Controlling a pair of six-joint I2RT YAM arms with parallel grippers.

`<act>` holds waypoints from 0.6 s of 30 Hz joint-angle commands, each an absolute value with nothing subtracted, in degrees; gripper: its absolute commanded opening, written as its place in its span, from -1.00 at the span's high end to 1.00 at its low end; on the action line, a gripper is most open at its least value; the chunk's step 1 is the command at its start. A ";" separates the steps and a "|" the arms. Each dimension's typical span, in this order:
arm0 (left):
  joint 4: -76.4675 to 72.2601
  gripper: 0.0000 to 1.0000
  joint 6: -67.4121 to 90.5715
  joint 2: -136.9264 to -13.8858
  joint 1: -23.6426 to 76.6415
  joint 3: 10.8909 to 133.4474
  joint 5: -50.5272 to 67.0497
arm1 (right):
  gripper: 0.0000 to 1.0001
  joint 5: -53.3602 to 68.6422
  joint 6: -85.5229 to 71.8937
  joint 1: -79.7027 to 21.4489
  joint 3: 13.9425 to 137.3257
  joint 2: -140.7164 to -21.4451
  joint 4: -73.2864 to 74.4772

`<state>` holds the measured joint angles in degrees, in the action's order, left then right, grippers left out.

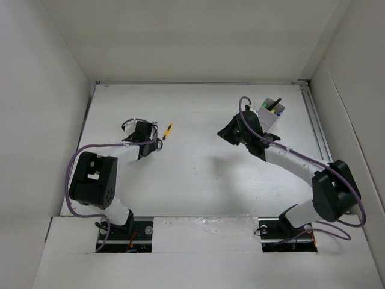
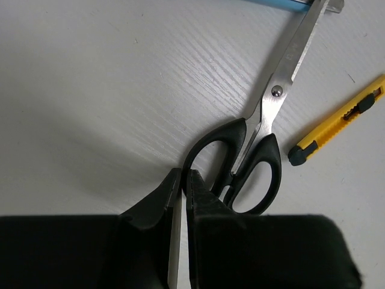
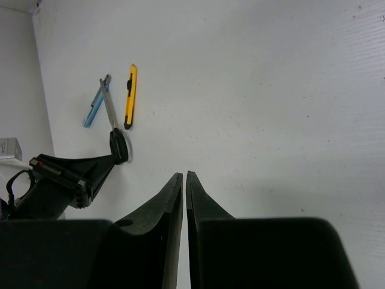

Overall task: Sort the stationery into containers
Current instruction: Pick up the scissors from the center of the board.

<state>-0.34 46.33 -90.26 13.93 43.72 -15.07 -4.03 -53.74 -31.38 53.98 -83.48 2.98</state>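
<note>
The small black-handled scissors lie flat on the white table, blades pointing away. My left gripper is shut, its tips right at the rim of the left handle loop, with the rim between the jaws. The yellow utility knife lies just right of the scissors, and the bluish pen shows at the top edge. In the top view the left gripper is beside the scissors and the yellow utility knife. My right gripper is shut and empty, near the white box, which holds a black marker with a green end.
White walls enclose the table on the left, back and right. The right wrist view shows the left gripper, scissors, yellow utility knife and bluish pen grouped together. A metal rail runs along the table's right edge.
</note>
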 commanded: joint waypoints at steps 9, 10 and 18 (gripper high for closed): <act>8.35 1.00 43.08 -90.62 16.35 44.65 -17.59 | 0.59 -1.32 -53.09 -31.90 56.69 -81.91 1.93; 7.31 1.00 42.28 -90.62 16.35 44.65 -16.19 | 0.59 -0.54 -53.09 -31.90 56.69 -81.91 1.93; 8.95 1.00 40.78 -82.02 16.35 44.03 -10.46 | 0.31 7.82 -48.08 -35.23 59.15 -83.32 1.93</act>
